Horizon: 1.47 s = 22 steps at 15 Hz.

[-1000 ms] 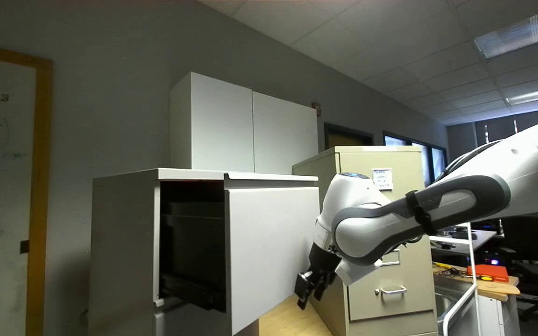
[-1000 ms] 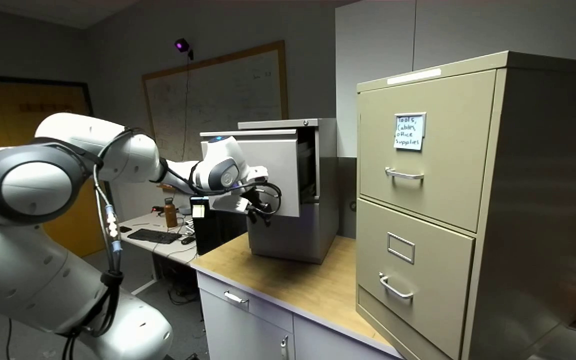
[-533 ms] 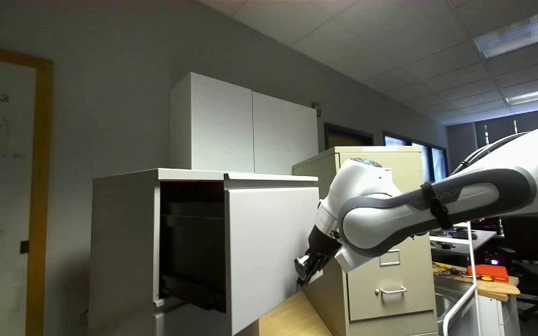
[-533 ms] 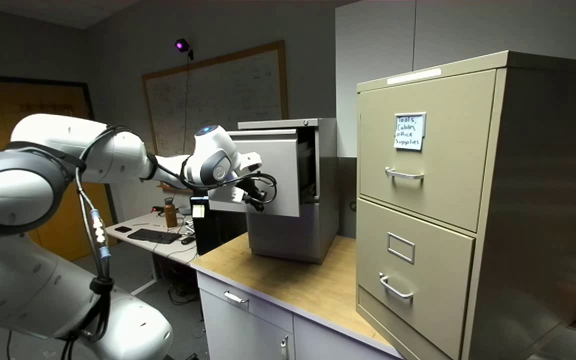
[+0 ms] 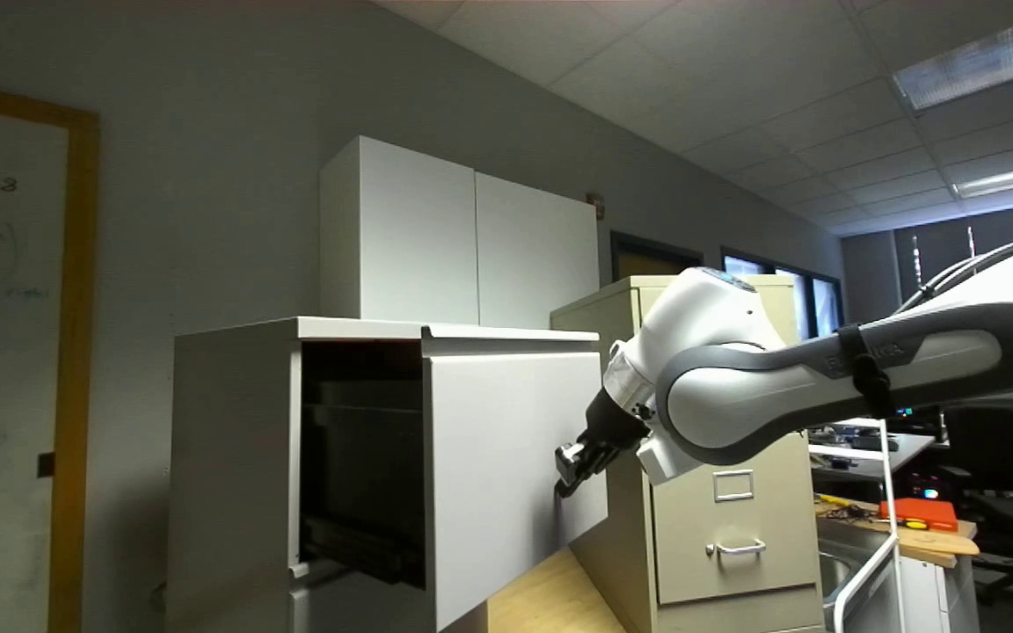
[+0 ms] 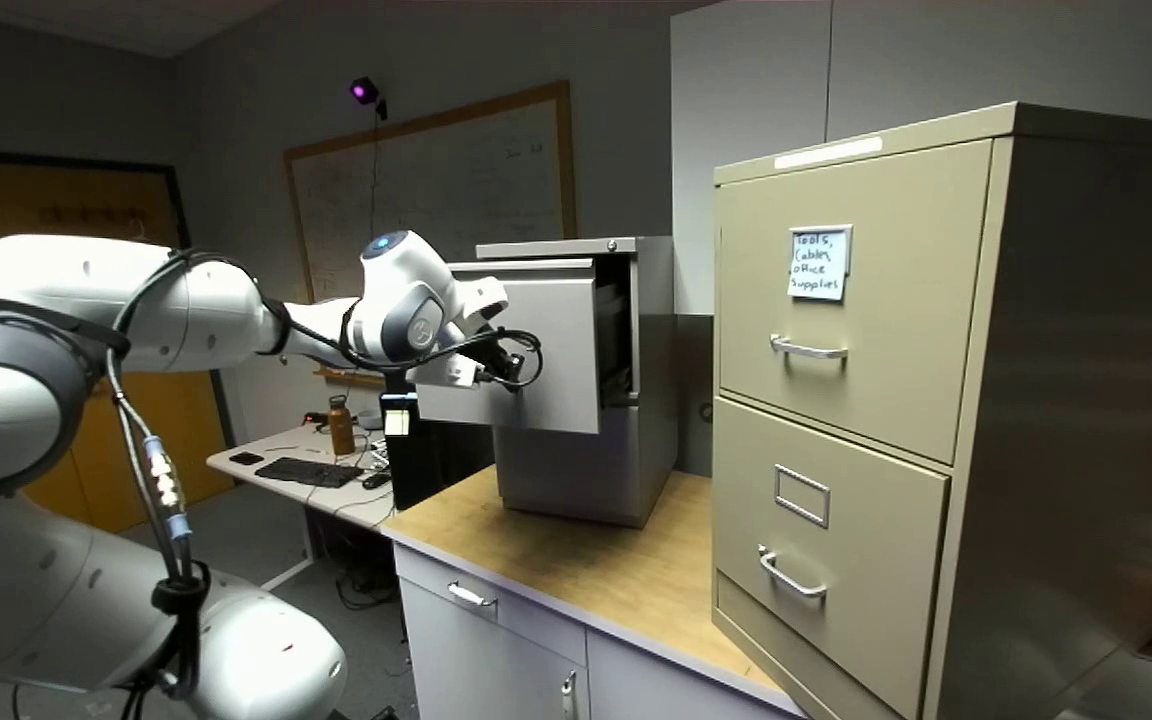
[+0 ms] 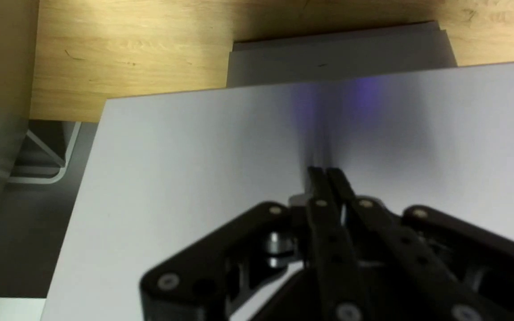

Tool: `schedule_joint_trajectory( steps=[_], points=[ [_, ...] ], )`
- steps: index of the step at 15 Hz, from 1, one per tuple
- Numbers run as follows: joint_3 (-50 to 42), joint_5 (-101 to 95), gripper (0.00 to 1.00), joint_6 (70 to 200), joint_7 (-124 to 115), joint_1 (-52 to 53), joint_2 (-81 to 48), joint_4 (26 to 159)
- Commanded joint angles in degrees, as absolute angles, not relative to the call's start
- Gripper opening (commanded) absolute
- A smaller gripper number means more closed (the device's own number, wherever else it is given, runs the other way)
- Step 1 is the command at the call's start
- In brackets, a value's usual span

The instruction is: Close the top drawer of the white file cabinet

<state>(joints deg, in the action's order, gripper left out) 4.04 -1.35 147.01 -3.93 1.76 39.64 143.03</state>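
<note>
The top drawer [image 5: 506, 440] stands pulled out of the white file cabinet [image 5: 229, 457]; its dark interior shows at the side. In an exterior view the same drawer [image 6: 561, 350] juts forward over the lower white front [image 6: 576, 465]. Before the flat drawer front is my gripper [image 5: 566, 488], angled downward, its fingers together and holding nothing. Seen from the wrist, the gripper [image 7: 327, 169] has both fingertips side by side near the drawer front [image 7: 172, 178], with dark reflections beyond them. Whether they touch the front I cannot tell.
A beige cabinet [image 6: 841, 400] with handles stands beside the white one on a wooden counter [image 6: 576, 545]. Behind is a two-door white cupboard [image 5: 419, 237]. A desk [image 6: 286, 440] with a keyboard and a bottle lies to the far side of the counter.
My gripper has gone from open to shut and risen along the drawer front. The forearm has drawn back somewhat. The drawer is where it was.
</note>
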Motion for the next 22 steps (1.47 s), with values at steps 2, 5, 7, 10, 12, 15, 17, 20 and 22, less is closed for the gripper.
schedule_joint_trajectory(
  steps=[2,5,7,10,12,15,17,20,22],
  points=[
    [4.34,0.79,0.06,154.29,-5.45,2.58,39.71,143.11],
    [5.07,1.17,0.06,158.45,-6.03,2.54,36.45,141.74],
    [5.75,0.99,0.05,161.24,-6.62,2.36,33.52,140.24],
    [6.41,1.35,0.05,164.49,-7.28,2.87,27.83,136.63],
    [7.2,1.33,0.05,165.41,-8.19,2.8,23.77,133.45],
    [8.89,0.69,0.05,165.18,-9.93,2.4,18.02,127.56],
    [10.21,0.04,0.05,164.37,-11.36,2.22,14.25,123.21],
    [12.47,-1.41,0.05,163.47,-13.75,1.65,8.69,116.94],
    [13.72,-3.14,0.05,162.9,-15.32,1.18,5.06,112.9]
  ],
)
